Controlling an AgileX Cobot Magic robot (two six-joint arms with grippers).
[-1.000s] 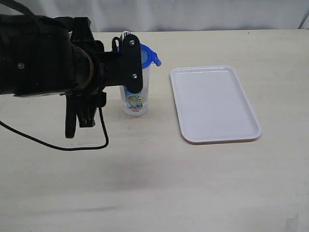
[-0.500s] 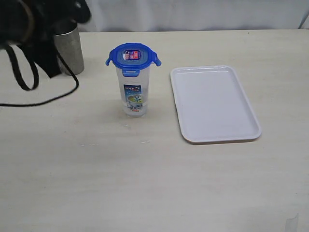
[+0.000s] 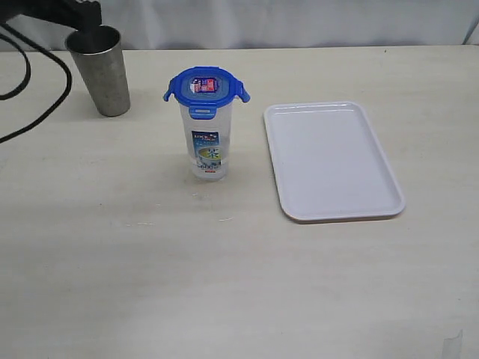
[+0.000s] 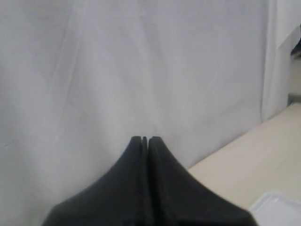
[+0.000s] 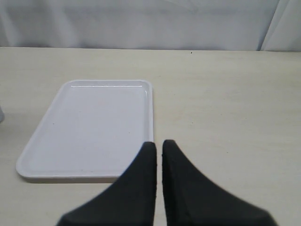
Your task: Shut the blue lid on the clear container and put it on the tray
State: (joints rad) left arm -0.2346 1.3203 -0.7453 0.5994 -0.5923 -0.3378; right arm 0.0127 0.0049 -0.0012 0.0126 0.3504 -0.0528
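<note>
Left gripper point(image 4: 145, 139): jaws pressed together, gripping nothing, aimed at white curtain point(image 4: 141, 61). Left arm point(image 3: 60, 9) at far left, above steel cup point(image 3: 101, 71) (only part shows in exterior view). Right gripper point(image 5: 159, 143): jaws all but touching, gripping nothing, facing tray point(image 5: 89, 127). Clear container point(image 3: 208, 146) upright on table point(image 3: 224, 284), left of tray, apart from it; blue lid point(image 3: 206, 86) sits on top.

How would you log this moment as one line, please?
blue lid: on container | container: upright on table, beside tray | tray: empty | left gripper: shut, empty | right gripper: shut, empty
</note>
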